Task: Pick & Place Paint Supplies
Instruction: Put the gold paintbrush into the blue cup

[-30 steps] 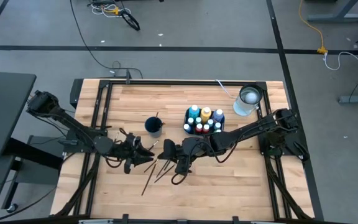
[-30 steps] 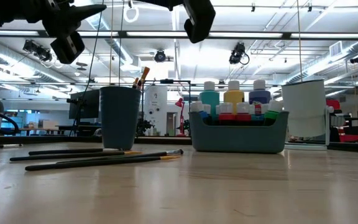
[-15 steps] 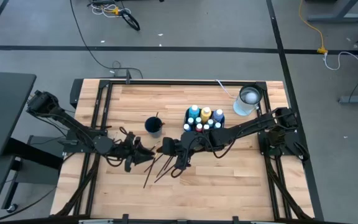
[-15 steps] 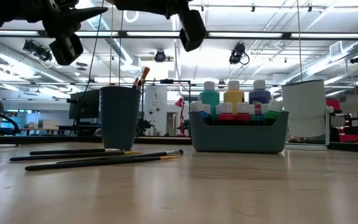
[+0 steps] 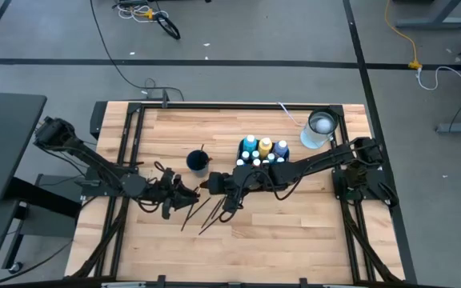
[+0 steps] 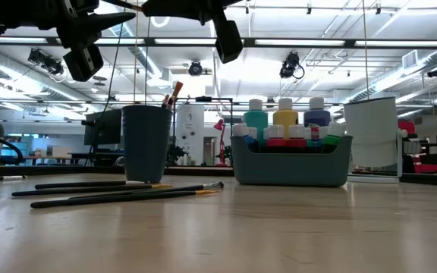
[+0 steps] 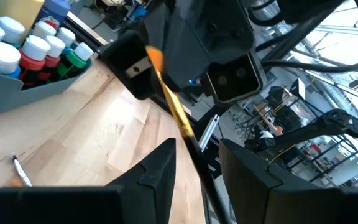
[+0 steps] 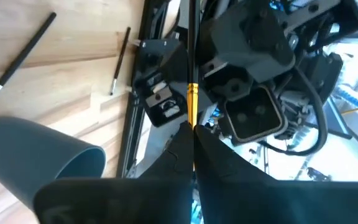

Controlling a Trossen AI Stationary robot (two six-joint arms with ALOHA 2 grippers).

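Wooden bench (image 5: 310,224) under both arms; above it, between the cup (image 5: 198,162) and the loose brushes (image 5: 202,214), one brush (image 8: 191,93) is held clear of the wood. The right gripper (image 8: 191,134) is clamped on it near the gold ferrule. Its long axis runs from one gripper to the other, bristles toward the right arm, dark handle toward the left gripper (image 7: 197,155), whose fingers stand apart on either side of the handle without pinching it. This looks like a hand-over or regrip before placing. Next, one arm likely must tip the brush upright over the cup and lower it in, handle down, beside the bin (image 5: 262,156) of bottles
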